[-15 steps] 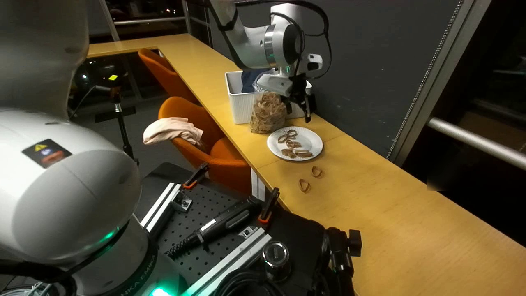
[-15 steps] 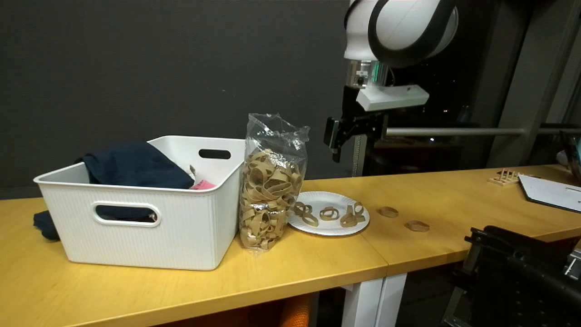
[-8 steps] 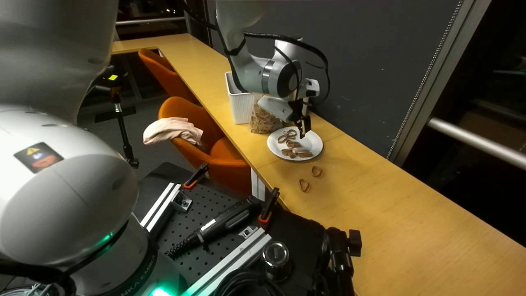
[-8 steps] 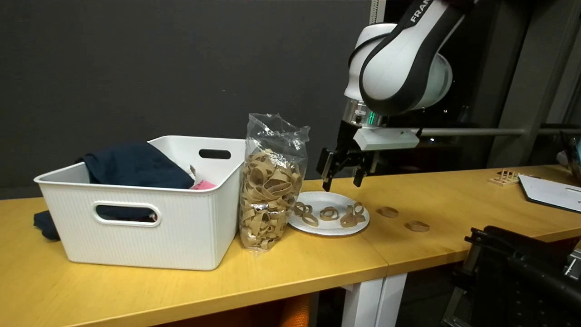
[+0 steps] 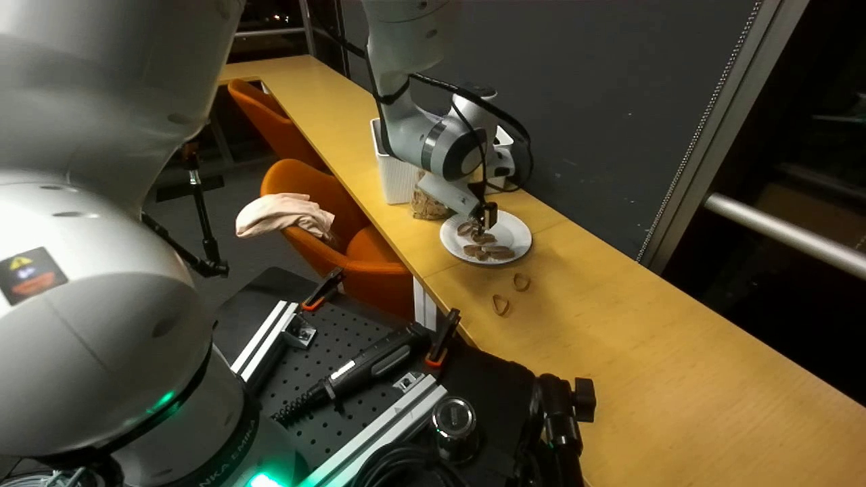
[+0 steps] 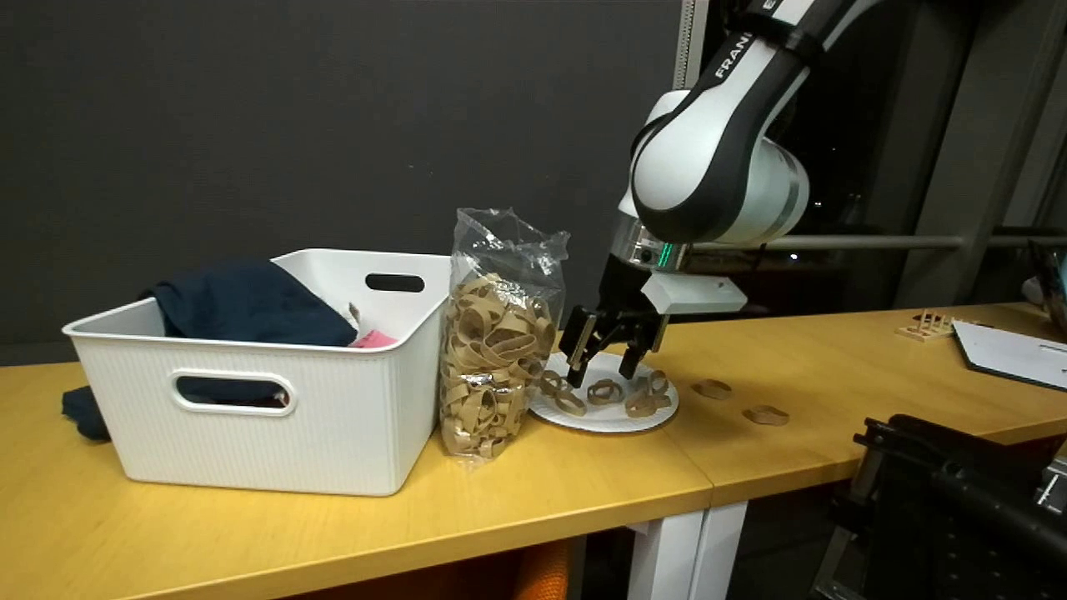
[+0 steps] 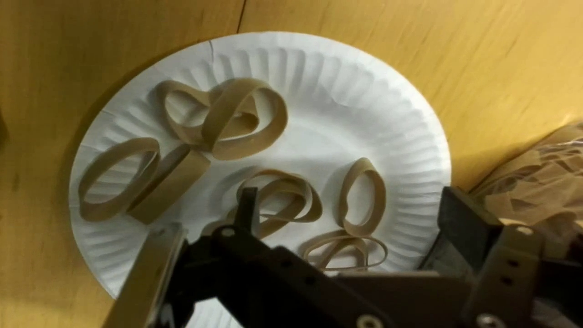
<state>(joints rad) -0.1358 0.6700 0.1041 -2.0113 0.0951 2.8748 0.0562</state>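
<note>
My gripper [image 7: 351,202] stands open, fingers pointing down, low over a white paper plate [image 7: 410,114]. Several tan rubber bands lie on the plate. In the wrist view an oval band [image 7: 378,202] and a thinner band [image 7: 362,246] show between the fingers, neither gripped. The left fingertip overlaps a tangled band [image 7: 314,207]; whether it touches cannot be seen. More overlapping bands [image 7: 248,148] lie farther up. In an exterior view the gripper [image 6: 602,375] hangs just above the plate [image 6: 600,427], beside a clear bag of rubber bands [image 6: 492,350].
Left of the bag stands a white bin [image 6: 275,417] with dark blue cloth [image 6: 250,300] in it. Two loose bands, a nearer one [image 6: 765,415] and a farther one [image 6: 711,392], lie on the table right of the plate. A dark wall [image 5: 582,135] runs behind the table.
The gripper has come down from well above the table to just over the plate, shifting slightly toward the bag in an exterior view. It has stayed open; the bands look unmoved.
</note>
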